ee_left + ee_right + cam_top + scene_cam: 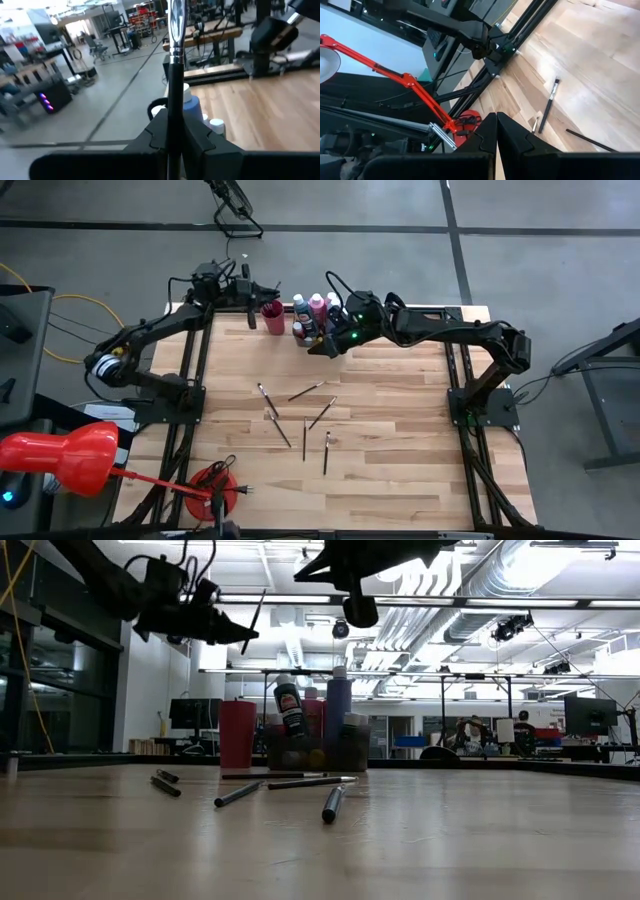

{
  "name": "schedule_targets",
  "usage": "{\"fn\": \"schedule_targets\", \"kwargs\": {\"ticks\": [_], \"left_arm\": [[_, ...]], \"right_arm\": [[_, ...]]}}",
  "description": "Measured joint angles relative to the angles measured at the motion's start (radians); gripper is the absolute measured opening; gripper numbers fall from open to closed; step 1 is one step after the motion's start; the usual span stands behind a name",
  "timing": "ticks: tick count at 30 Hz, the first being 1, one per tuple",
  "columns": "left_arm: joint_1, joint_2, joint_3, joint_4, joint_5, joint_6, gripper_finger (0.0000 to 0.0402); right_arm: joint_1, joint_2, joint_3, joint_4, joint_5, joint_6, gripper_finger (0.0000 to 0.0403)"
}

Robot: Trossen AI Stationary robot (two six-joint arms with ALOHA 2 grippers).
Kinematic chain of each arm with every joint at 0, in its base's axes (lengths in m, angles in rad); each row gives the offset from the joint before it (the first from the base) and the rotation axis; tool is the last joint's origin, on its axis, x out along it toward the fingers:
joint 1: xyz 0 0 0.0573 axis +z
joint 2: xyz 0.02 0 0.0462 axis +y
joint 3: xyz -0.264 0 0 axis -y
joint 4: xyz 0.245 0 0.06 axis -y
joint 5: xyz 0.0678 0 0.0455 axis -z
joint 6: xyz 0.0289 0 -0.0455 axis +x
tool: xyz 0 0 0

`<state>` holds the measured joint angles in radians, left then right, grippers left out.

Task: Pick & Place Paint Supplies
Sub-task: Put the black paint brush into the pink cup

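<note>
Above the pink cup, left gripper pinches a thin paintbrush.

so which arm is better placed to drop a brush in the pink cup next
Left. Its pincer is shut on a brush and hangs beside the pink cup at the table's far edge. The right pincer is shut and empty, above the bottles, with the loose brushes lying mid-table.
</note>
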<state>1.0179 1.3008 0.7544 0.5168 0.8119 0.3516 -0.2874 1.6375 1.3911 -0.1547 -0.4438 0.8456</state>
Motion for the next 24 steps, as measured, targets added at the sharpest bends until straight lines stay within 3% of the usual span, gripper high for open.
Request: {"fn": "schedule_targets", "kwargs": {"ticks": [7, 16, 24], "left_arm": [[0.051, 0.083, 0.0, 0.062, 0.039, -0.128, 0.0018], [0.065, 0.124, -0.051, 0.059, 0.041, -0.148, 0.0018], [0.063, 0.125, -0.145, 0.074, -0.069, -0.139, 0.0018]], "right_arm": [[0.006, 0.0, 0.0, 0.0, 0.001, -0.02, 0.0003], [0.028, 0.0, 0.0, -0.01, 0.054, -0.047, 0.0003], [0.032, 0.0, 0.0, -0.015, 0.074, -0.058, 0.0003]]}}
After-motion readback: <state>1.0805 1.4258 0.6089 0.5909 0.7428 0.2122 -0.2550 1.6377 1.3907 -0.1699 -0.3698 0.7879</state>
